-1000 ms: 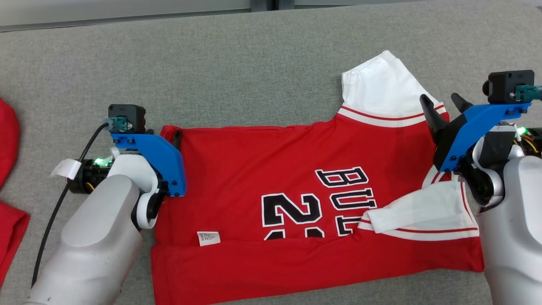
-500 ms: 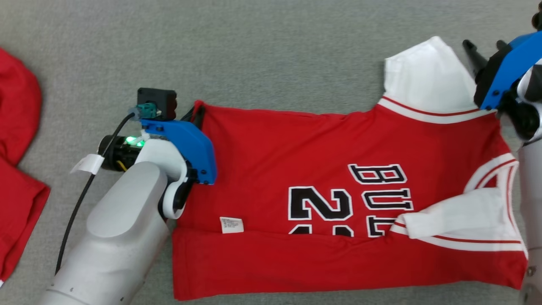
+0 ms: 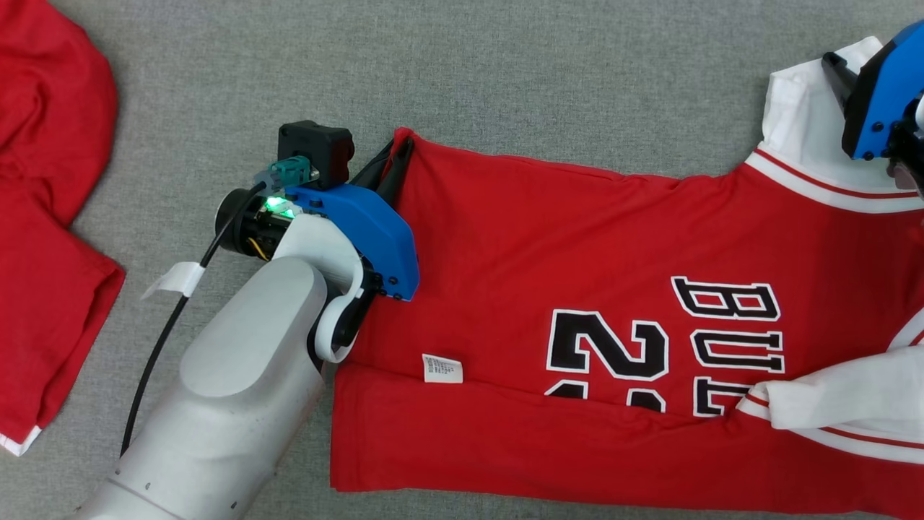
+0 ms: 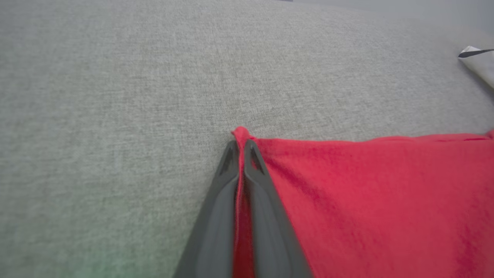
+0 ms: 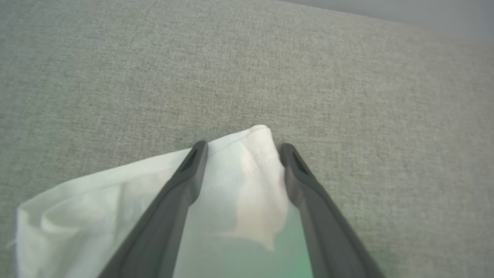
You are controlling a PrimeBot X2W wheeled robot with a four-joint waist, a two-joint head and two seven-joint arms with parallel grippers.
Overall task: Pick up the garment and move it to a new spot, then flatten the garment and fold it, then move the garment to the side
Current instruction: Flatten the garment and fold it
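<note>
Grey cloth surface (image 3: 505,72), spare red garment (image 3: 50,217) aside; left jaws pinching jersey (image 3: 541,238), right jaws spread round sleeve (image 5: 239,170).

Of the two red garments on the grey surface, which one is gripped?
The numbered jersey: the left gripper pinches its corner between shut jaws. The other red garment, at the far left, lies apart and untouched.

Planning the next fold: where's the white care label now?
Head view: the care label lies on the red jersey, below the left gripper, left of the digits.
</note>
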